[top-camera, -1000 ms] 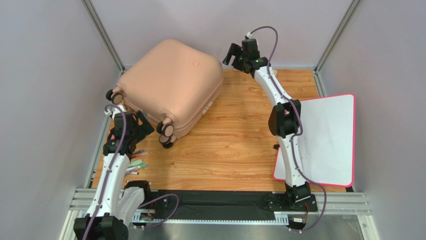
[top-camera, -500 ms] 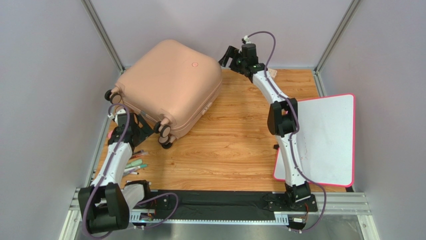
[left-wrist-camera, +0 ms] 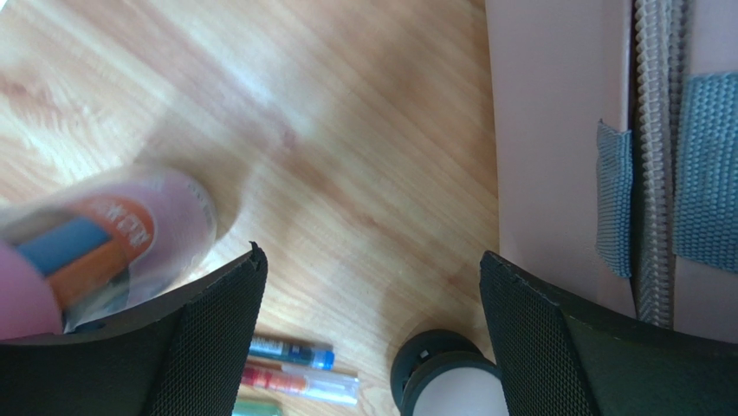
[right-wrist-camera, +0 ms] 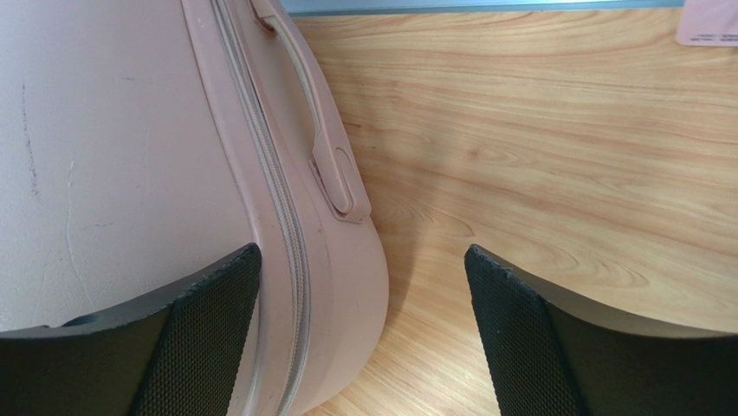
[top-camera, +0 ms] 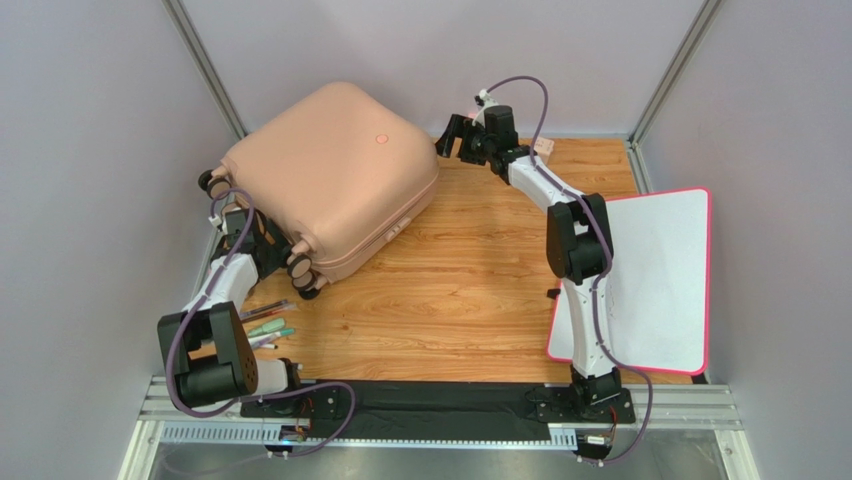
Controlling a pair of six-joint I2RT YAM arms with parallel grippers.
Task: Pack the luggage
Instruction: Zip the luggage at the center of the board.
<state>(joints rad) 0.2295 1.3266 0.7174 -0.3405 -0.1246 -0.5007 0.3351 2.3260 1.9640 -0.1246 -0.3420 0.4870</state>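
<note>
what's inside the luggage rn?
That cannot be seen. The luggage lies closed on the table, shell halves together, and the zipper runs unbroken along the seam. The shell covers the interior. Some pens lie outside, near its wheels.

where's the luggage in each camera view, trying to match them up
Top external: the luggage lies closed at upper left.
Left wrist: right edge of the picture, pink shell with the zipper running top to bottom and a wheel at the bottom.
Right wrist: left half, shell with zipper and handle.
Shared landmark: the wooden tabletop lies beside it in all three.
</note>
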